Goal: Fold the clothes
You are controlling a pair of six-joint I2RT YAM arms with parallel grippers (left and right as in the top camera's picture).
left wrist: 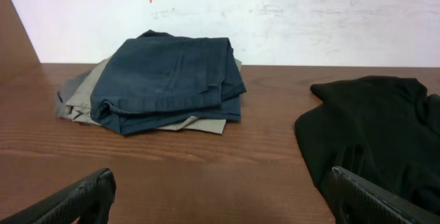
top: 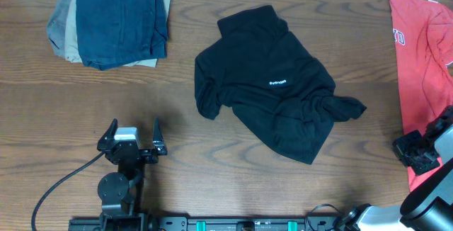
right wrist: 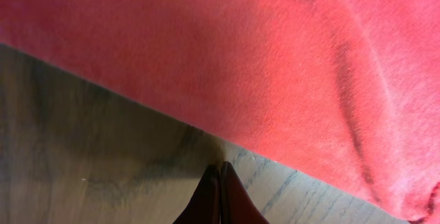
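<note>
Overhead, we see the black T-shirt [top: 272,82] lying crumpled near the middle of the desk [top: 71,117], its sleeves and hem bunched so that its outline is uneven. A small white logo shows on its upper surface. No gripper touches it.

Our left gripper [top: 134,128] sits near the front edge, well to the left of the T-shirt, with its fingers [left wrist: 82,196] spread wide and nothing between them. From its wrist camera we look across bare wood toward a pile [left wrist: 165,80] of folded garments at the back left: dark blue on top, tan and grey beneath. The T-shirt's edge shows at the right of that view.

Our right gripper [right wrist: 220,176] is at the far right of the desk, by the red shirt [top: 421,54]. Its wrist camera shows the jaws pressed together, tips just beside the red fabric's edge, with no cloth visibly caught between them.
</note>
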